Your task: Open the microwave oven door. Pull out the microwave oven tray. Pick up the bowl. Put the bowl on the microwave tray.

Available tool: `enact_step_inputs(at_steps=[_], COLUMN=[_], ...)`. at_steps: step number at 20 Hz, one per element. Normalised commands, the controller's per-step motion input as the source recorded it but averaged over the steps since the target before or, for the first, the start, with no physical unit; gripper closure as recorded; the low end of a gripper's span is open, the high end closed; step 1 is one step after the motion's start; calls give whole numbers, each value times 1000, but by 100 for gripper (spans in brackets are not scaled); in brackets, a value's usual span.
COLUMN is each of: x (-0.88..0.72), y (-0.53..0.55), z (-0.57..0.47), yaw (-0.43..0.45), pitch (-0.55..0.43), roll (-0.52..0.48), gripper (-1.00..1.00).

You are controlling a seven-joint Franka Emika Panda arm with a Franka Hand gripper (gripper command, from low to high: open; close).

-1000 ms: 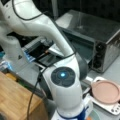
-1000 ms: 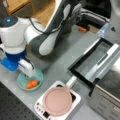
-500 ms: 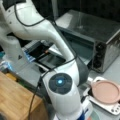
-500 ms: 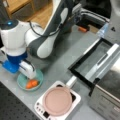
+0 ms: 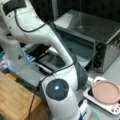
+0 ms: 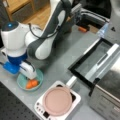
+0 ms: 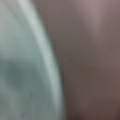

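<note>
In a front view the light teal bowl point(image 6: 23, 81) with orange food point(image 6: 31, 84) sits on the grey table at the lower left. My gripper point(image 6: 30, 75) reaches down onto the bowl's far rim, its white fingers point(image 6: 28, 71) touching it. The wrist view is filled by the pale bowl rim point(image 7: 42, 62) very close up. The microwave oven point(image 5: 100, 32) point(image 6: 110, 90) stands at the right. Its door hangs open, and the dark tray point(image 6: 93, 60) point(image 5: 51, 61) sticks out in front of the cavity. In a front view from behind the arm point(image 5: 61, 100), the gripper is hidden.
A pink pan point(image 6: 57, 101) point(image 5: 105, 91) rests on a white cooktop point(image 6: 76, 98) point(image 5: 87, 96) between the bowl and the oven. Wooden furniture point(image 5: 12, 100) point(image 6: 42, 15) borders the grey table. The arm's base and cables point(image 6: 82, 15) stand behind the cooktop.
The wrist has sunk slightly toward the bowl. The bowl, tray and door have not moved.
</note>
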Motion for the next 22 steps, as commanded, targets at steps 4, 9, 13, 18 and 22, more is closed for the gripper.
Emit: enact_step_inputs(at_steps=[4, 9, 13, 18, 22], x=[-60, -83, -96, -134, -217], y=[-45, -31, -31, -9, 2], z=[-121, -75, -72, -8, 20], yaw=[4, -20, -38, -53, -72], pitch=[-192, -190, -191, -173, -113], roll=[171, 162, 152, 147, 170], gripper=[100, 100, 100, 100, 100])
